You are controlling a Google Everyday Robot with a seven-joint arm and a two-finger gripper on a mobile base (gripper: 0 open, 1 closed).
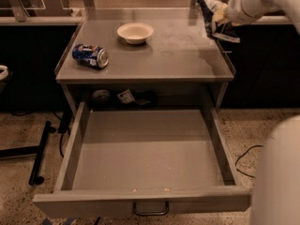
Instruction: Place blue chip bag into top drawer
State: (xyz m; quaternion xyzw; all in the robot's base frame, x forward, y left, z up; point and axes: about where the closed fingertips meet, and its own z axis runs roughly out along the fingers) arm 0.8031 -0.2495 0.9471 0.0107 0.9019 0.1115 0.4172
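Observation:
The blue chip bag [212,18], dark blue and white with crinkled ends, hangs in my gripper [219,17] above the far right corner of the grey tabletop [178,50], lifted off the surface. The gripper is shut on the bag's upper part, at the end of my white arm coming in from the top right. The top drawer [145,149] is pulled wide open below the tabletop, its flat grey bottom bare, with a small metal pull handle [151,209] on its front.
A blue soda can [90,56] lies on its side at the tabletop's left. A white bowl [135,32] stands at the back middle. Small items [126,97] sit in the shelf gap behind the drawer. My white arm segment [279,172] fills the lower right.

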